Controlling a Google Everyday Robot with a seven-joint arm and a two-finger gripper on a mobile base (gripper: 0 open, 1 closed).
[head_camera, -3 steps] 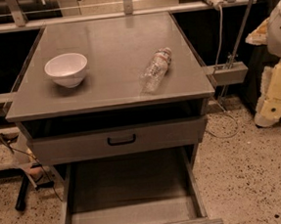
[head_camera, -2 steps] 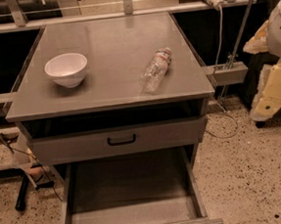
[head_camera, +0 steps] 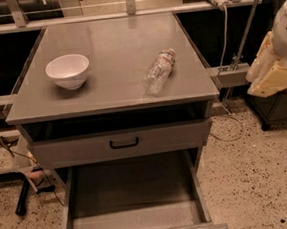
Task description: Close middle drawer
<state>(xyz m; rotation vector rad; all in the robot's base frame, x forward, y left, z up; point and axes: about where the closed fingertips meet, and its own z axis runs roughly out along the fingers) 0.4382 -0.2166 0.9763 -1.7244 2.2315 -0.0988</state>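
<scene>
Since the earlier frames, only the cream gripper (head_camera: 273,77) at the right edge has changed: its fingers have drawn closer together, and it still hangs beside the table and clear of everything on it. We cannot tell whether it is now open or closed. Both drawers, the bowl and the bottle lie as before.

We count two drawers. The middle drawer (head_camera: 132,187), a wide grey drawer with a deep plain tray, is the lower one and is pulled far out of the cabinet toward the viewer. Its mouth faces up, its tray runs front to back, and its low front lies left to right along the bottom edge. Above it sits one taller-fronted grey drawer (head_camera: 76,150) with one black loop handle (head_camera: 124,143) at its centre.

On the flat grey tabletop (head_camera: 112,44) we count one round white bowl (head_camera: 68,70), upright at the left, and one clear plastic bottle (head_camera: 159,71) on its side at the right, cap pointing away. They lie well apart.
</scene>
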